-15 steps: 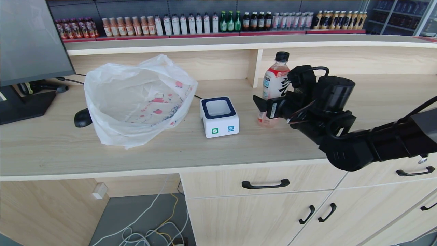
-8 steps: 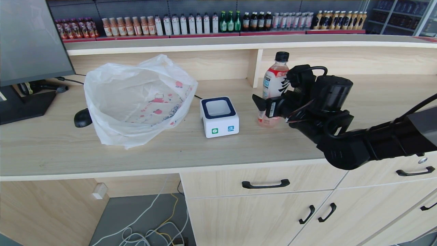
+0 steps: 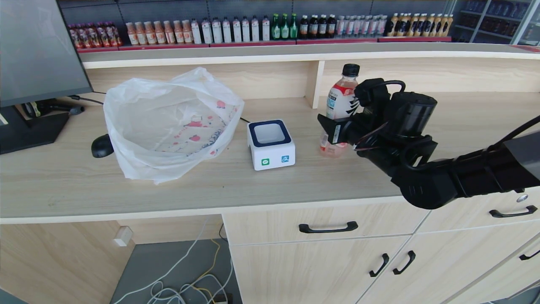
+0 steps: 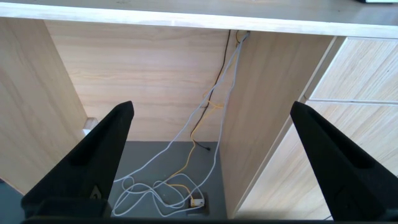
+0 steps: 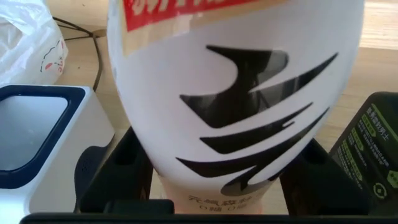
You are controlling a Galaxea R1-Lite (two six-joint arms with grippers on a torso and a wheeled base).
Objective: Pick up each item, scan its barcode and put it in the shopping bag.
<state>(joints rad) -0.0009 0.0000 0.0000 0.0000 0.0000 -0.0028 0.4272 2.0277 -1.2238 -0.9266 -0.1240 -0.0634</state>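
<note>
On the pale wooden surface (image 3: 211, 181), just right of the white box scanner (image 3: 271, 143), your right end effector (image 3: 337, 128) is clamped on the upright clear plastic bottle of pink drink (image 3: 339, 97); the pick-up looks underway, so next lift it and turn its barcode toward the scanner.

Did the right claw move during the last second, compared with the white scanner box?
Yes, slightly. The right claw has shifted toward the robot's right, a little farther from the white scanner box.

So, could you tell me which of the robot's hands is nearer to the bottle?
Right. The right hand is around the bottle's lower half on the counter; the left hand is held up in front of the counter, over the floor cables, well away.
</note>
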